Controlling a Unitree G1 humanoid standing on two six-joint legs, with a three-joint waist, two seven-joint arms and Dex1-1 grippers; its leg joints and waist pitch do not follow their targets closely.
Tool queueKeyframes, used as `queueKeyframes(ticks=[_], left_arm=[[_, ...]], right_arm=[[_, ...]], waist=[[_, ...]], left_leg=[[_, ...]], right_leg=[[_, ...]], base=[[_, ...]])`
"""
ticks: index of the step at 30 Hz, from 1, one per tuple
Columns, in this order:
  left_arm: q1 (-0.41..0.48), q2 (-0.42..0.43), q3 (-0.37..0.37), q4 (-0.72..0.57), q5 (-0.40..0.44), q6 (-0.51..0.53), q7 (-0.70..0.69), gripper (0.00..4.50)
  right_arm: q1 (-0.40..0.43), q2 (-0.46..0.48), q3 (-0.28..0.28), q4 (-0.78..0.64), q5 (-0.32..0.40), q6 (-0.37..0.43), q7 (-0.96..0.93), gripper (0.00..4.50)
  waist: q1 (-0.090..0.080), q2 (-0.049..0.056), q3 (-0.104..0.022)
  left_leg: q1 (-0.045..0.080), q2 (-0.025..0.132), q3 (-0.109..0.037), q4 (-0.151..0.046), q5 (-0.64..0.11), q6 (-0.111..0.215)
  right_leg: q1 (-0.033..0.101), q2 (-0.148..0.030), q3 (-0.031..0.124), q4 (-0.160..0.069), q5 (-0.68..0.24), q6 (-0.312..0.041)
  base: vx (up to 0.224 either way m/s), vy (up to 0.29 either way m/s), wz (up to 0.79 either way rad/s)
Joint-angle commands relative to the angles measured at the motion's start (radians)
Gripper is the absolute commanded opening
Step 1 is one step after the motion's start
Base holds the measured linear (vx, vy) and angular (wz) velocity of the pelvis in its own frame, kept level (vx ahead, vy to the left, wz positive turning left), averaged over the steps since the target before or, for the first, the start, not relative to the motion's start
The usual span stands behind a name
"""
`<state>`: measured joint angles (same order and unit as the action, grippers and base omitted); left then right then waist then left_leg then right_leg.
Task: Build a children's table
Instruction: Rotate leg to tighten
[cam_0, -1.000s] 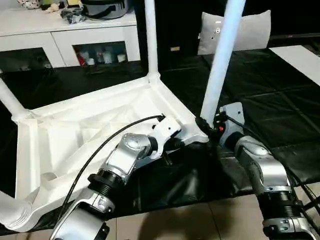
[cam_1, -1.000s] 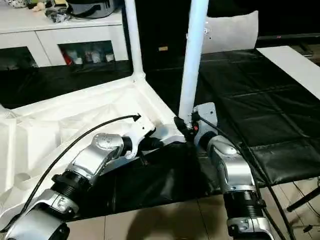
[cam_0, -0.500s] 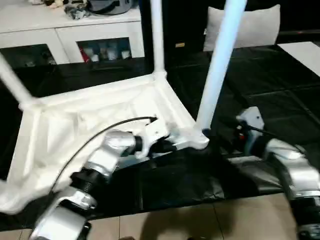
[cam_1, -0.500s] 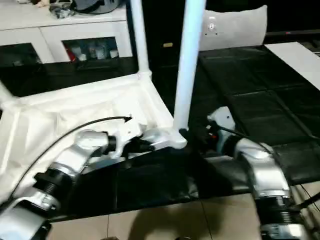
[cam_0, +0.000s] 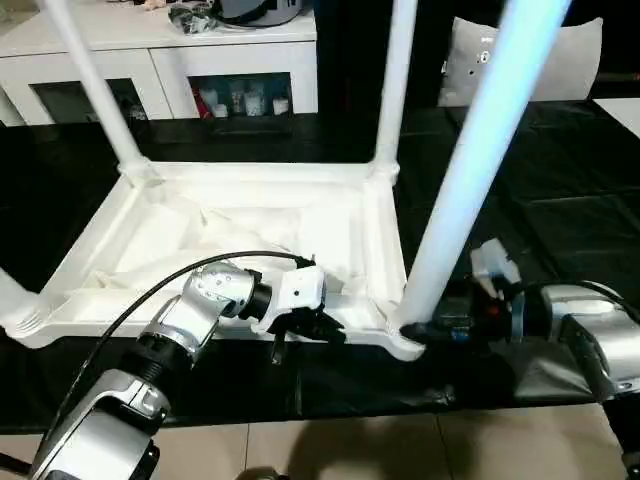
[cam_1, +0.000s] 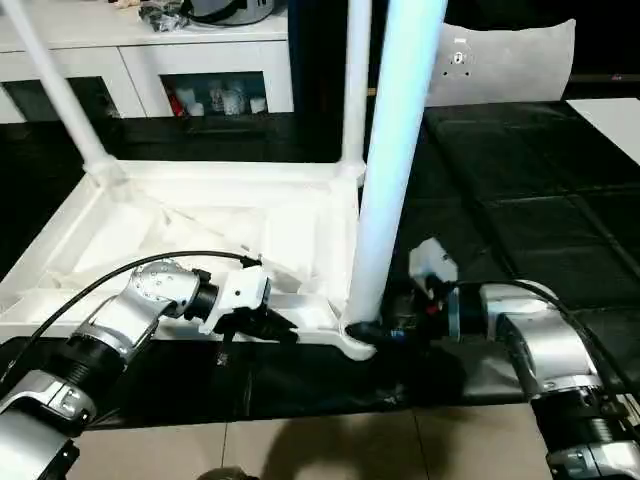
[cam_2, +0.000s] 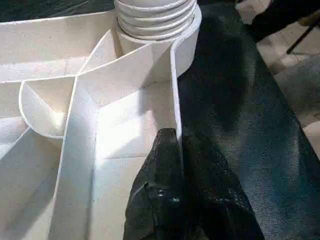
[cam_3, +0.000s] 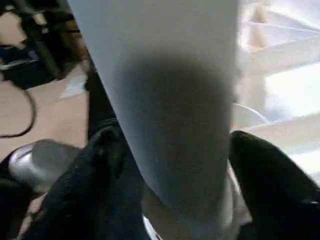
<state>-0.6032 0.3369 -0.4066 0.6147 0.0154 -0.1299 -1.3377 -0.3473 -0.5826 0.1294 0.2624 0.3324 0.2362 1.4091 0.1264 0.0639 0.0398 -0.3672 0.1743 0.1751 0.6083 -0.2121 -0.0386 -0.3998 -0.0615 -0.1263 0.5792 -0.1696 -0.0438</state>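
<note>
1. Black sheeting (cam_0: 560, 210) covers the table where I am working, with a white cabinet (cam_0: 180, 60) behind; the children's table (cam_0: 250, 240) lies upside down on it, ribbed underside up.

2. Three legs stand in its corner sockets — the far-left leg (cam_0: 95, 85), the far-right leg (cam_0: 392, 85) and the near-right leg (cam_0: 470, 190). A fourth socket (cam_0: 20, 318) sits at the near-left corner; I cannot tell whether its leg is seated.

3. My left gripper (cam_0: 318, 325) has its jaws pinched shut on the thin near rim (cam_2: 175, 120) of the top, steadying it.

4. My right gripper (cam_0: 430, 330) sits at the base of the near-right leg, its black fingers (cam_3: 100, 165) spread on either side; whether they press the leg I cannot tell.

5. By my reading, I am seating this leg — next, a firm hold low down and a push or twist into the socket, the left holding the top square.
</note>
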Motion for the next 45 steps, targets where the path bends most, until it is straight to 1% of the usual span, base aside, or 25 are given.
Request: queueKeyframes(ticks=[1,6,7,11,12,17,19,20,22,24,25,26,27,28,29,30,32,35,36,37,39,41,42,44,45], left_arm=[[-0.03,-0.009,-0.028,-0.009,0.001,-0.017,-0.044,0.0],[-0.031,-0.011,-0.027,-0.006,-0.003,-0.02,-0.059,0.0],[-0.029,-0.01,-0.026,-0.006,-0.005,-0.019,-0.06,0.0],[-0.021,-0.01,-0.022,-0.005,-0.007,-0.012,-0.057,0.0],[-0.013,-0.016,-0.009,-0.008,-0.013,0.015,-0.037,0.0],[0.0,-0.035,0.017,-0.026,-0.03,0.079,0.008,0.0],[0.015,-0.061,0.042,-0.066,-0.043,0.157,0.068,0.0],[0.02,-0.074,0.053,-0.079,-0.046,0.182,0.099,0.0],[0.022,-0.105,0.071,-0.094,-0.046,0.225,0.167,0.0],[0.023,-0.13,0.081,-0.106,-0.044,0.259,0.222,0.0],[0.028,-0.165,0.091,-0.125,-0.039,0.297,0.291,0.0],[0.028,-0.168,0.092,-0.127,-0.039,0.3,0.297,0.0],[0.033,-0.199,0.102,-0.141,-0.029,0.326,0.359,0.0],[0.033,-0.199,0.102,-0.141,-0.029,0.326,0.359,0.0],[0.035,-0.213,0.108,-0.149,-0.023,0.342,0.387,0.0],[0.036,-0.243,0.111,-0.157,0.006,0.356,0.458,0.0],[0.036,-0.255,0.11,-0.164,0.018,0.368,0.491,0.0],[0.036,-0.254,0.096,-0.163,0.032,0.353,0.502,0.0],[0.037,-0.248,0.095,-0.165,0.032,0.354,0.499,0.0],[0.037,-0.242,0.096,-0.165,0.032,0.353,0.494,0.0],[0.036,-0.222,0.095,-0.165,0.032,0.343,0.47,0.0],[0.035,-0.201,0.094,-0.163,0.04,0.335,0.454,0.0],[0.035,-0.18,0.093,-0.157,0.043,0.306,0.427,0.0],[0.035,-0.169,0.091,-0.154,0.043,0.293,0.409,0.0],[0.034,-0.144,0.083,-0.144,0.036,0.251,0.36,0.0]], right_arm=[[-0.021,-0.005,0.014,0.003,-0.005,0.0,0.031,3.23],[-0.031,-0.015,0.033,0.007,0.006,0.023,0.071,2.9],[-0.03,-0.015,0.034,0.006,0.006,0.024,0.072,2.79],[-0.026,-0.017,0.037,0.003,0.01,0.03,0.074,2.46],[-0.013,-0.011,0.027,-0.02,0.029,0.064,0.057,2.37],[0.011,0.018,0.005,-0.065,0.05,0.116,-0.011,2.18],[0.021,0.076,-0.008,-0.097,0.025,0.159,-0.16,2.16],[0.02,0.105,-0.014,-0.098,0.007,0.165,-0.226,2.13],[0.012,0.168,-0.034,-0.092,-0.008,0.194,-0.349,2.11],[0.004,0.217,-0.048,-0.084,-0.026,0.212,-0.447,2.1],[-0.008,0.279,-0.06,-0.062,-0.068,0.227,-0.583,2.09],[-0.009,0.284,-0.061,-0.06,-0.071,0.229,-0.593,2.09],[-0.017,0.328,-0.067,-0.044,-0.101,0.239,-0.682,2.09],[-0.017,0.328,-0.067,-0.044,-0.101,0.239,-0.682,2.09],[-0.018,0.345,-0.069,-0.042,-0.112,0.242,-0.717,2.09],[-0.02,0.39,-0.079,-0.028,-0.121,0.212,-0.781,2.09],[-0.02,0.411,-0.085,-0.027,-0.129,0.19,-0.812,2.62],[-0.011,0.426,-0.089,-0.039,-0.125,0.152,-0.816,2.75],[-0.005,0.429,-0.096,-0.051,-0.119,0.147,-0.807,3.08],[-0.001,0.425,-0.099,-0.057,-0.116,0.141,-0.796,3.18],[0.01,0.4,-0.097,-0.072,-0.108,0.123,-0.748,3.26],[0.024,0.361,-0.094,-0.085,-0.1,0.101,-0.69,3.53],[0.042,0.308,-0.084,-0.098,-0.095,0.09,-0.617,3.63],[0.053,0.279,-0.077,-0.106,-0.093,0.084,-0.578,3.73],[0.068,0.225,-0.084,-0.113,-0.082,0.079,-0.518,3.85]], waist=[[-0.002,-0.024,-0.068],[0.01,-0.023,-0.072],[0.01,-0.028,-0.072],[0.013,-0.026,-0.072],[0.013,-0.026,-0.072],[0.012,-0.027,-0.069],[0.009,-0.025,-0.067],[0.005,-0.024,-0.065],[-0.015,-0.027,-0.062],[-0.031,-0.026,-0.062],[-0.044,-0.027,-0.061],[-0.05,-0.026,-0.061],[-0.061,-0.027,-0.064],[-0.068,-0.028,-0.063],[-0.073,-0.027,-0.062],[-0.076,-0.028,-0.062],[-0.079,-0.028,-0.062],[-0.08,-0.026,-0.063],[-0.081,-0.027,-0.063],[-0.08,-0.026,-0.063],[-0.08,-0.025,-0.064],[-0.077,-0.026,-0.064],[-0.074,-0.022,-0.065],[-0.068,-0.025,-0.065],[-0.063,-0.029,-0.065]], left_leg=[[0.005,0.065,-0.02,-0.059,-0.057,0.136],[0.006,0.068,-0.021,-0.057,-0.03,0.142],[0.006,0.068,-0.021,-0.057,-0.028,0.143],[0.006,0.068,-0.021,-0.056,-0.023,0.146],[0.006,0.068,-0.021,-0.056,-0.027,0.144],[0.007,0.066,-0.02,-0.059,-0.04,0.131],[0.009,0.067,-0.021,-0.062,-0.048,0.116],[0.01,0.066,-0.021,-0.063,-0.061,0.105],[0.007,0.058,-0.023,-0.068,-0.083,0.074],[0.008,0.052,-0.022,-0.066,-0.094,0.073],[0.002,0.052,-0.023,-0.066,-0.087,0.07],[0.001,0.051,-0.025,-0.067,-0.082,0.065],[0.003,0.047,-0.024,-0.064,-0.084,0.062],[-0.001,0.048,-0.025,-0.065,-0.078,0.065],[0.001,0.044,-0.022,-0.062,-0.081,0.076],[0.0,0.044,-0.022,-0.063,-0.077,0.084],[0.002,0.044,-0.02,-0.062,-0.076,0.09],[0.0,0.047,-0.022,-0.063,-0.075,0.105],[0.0,0.048,-0.023,-0.063,-0.074,0.11],[0.001,0.049,-0.022,-0.063,-0.076,0.113],[0.0,0.049,-0.022,-0.063,-0.079,0.118],[-0.002,0.049,-0.022,-0.062,-0.077,0.124],[-0.002,0.048,-0.022,-0.061,-0.068,0.129],[-0.002,0.049,-0.022,-0.06,-0.067,0.139],[-0.002,0.049,-0.022,-0.061,-0.06,0.141]], right_leg=[[0.062,-0.102,0.063,-0.07,-0.286,-0.103],[0.06,-0.101,0.064,-0.066,-0.258,-0.103],[0.06,-0.101,0.064,-0.065,-0.253,-0.104],[0.059,-0.101,0.064,-0.063,-0.248,-0.105],[0.06,-0.102,0.063,-0.064,-0.256,-0.104],[0.059,-0.102,0.062,-0.071,-0.295,-0.093],[0.059,-0.101,0.063,-0.075,-0.326,-0.082],[0.056,-0.101,0.06,-0.08,-0.352,-0.08],[0.06,-0.101,0.056,-0.086,-0.398,-0.064],[0.06,-0.099,0.055,-0.094,-0.428,-0.048],[0.059,-0.097,0.056,-0.091,-0.417,-0.05],[0.059,-0.096,0.053,-0.092,-0.419,-0.049],[0.061,-0.097,0.053,-0.093,-0.422,-0.047],[0.063,-0.098,0.054,-0.093,-0.412,-0.051],[0.061,-0.096,0.053,-0.099,-0.423,-0.046],[0.06,-0.095,0.055,-0.097,-0.418,-0.046],[0.058,-0.095,0.055,-0.1,-0.425,-0.04],[0.059,-0.095,0.056,-0.097,-0.397,-0.043],[0.059,-0.094,0.057,-0.095,-0.384,-0.048],[0.058,-0.096,0.059,-0.095,-0.379,-0.051],[0.06,-0.096,0.059,-0.093,-0.37,-0.055],[0.062,-0.097,0.059,-0.092,-0.365,-0.053],[0.062,-0.095,0.06,-0.09,-0.352,-0.054],[0.063,-0.094,0.06,-0.09,-0.343,-0.051],[0.066,-0.094,0.06,-0.089,-0.345,-0.047]], base=[[0.0,0.0,0.0],[0.0,0.0,0.0],[0.0,0.0,0.0],[0.0,0.0,0.0],[0.0,0.0,0.0],[0.0,0.0,0.0],[0.0,0.0,0.0],[0.0,0.0,0.0],[0.0,0.0,0.0],[0.0,0.0,0.0],[0.0,0.0,0.0],[0.0,0.0,0.0],[0.0,0.0,0.0],[0.0,0.0,0.0],[0.0,0.0,0.0],[0.0,0.0,0.0],[0.0,0.0,0.0],[0.0,0.0,0.0],[0.0,0.0,0.0],[0.0,0.0,0.0],[0.0,0.0,0.0],[0.0,0.0,0.0],[0.0,0.0,0.0],[0.0,0.0,0.0],[0.0,0.0,0.0]])
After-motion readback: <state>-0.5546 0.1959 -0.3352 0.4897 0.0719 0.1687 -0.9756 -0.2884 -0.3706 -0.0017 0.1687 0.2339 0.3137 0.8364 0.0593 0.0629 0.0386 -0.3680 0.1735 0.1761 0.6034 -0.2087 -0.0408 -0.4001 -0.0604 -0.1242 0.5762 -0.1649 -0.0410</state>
